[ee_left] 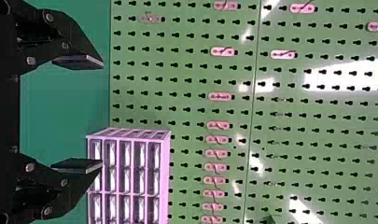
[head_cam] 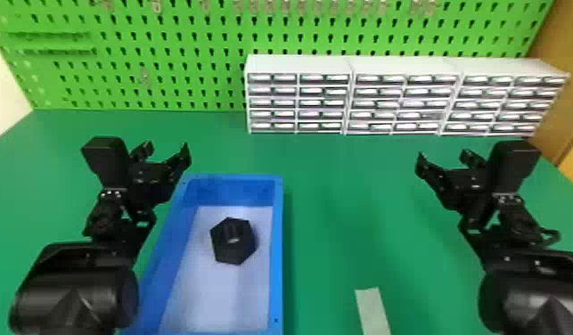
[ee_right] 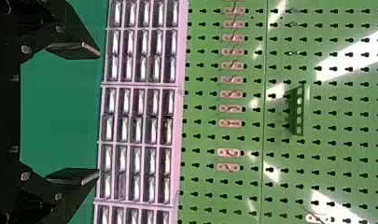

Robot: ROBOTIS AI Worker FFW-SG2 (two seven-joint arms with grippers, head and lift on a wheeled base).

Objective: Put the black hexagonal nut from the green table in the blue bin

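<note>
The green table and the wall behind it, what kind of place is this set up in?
Probably a workshop or assembly bench: a green pegboard with hooks stands behind the table, a white cabinet of small drawers sits against it, and a blue bin holds a black hexagonal nut.

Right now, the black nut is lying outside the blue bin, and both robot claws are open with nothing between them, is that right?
Not quite: the head view shows the black nut inside the blue bin. The left claw and right claw are open with nothing between them.
</note>
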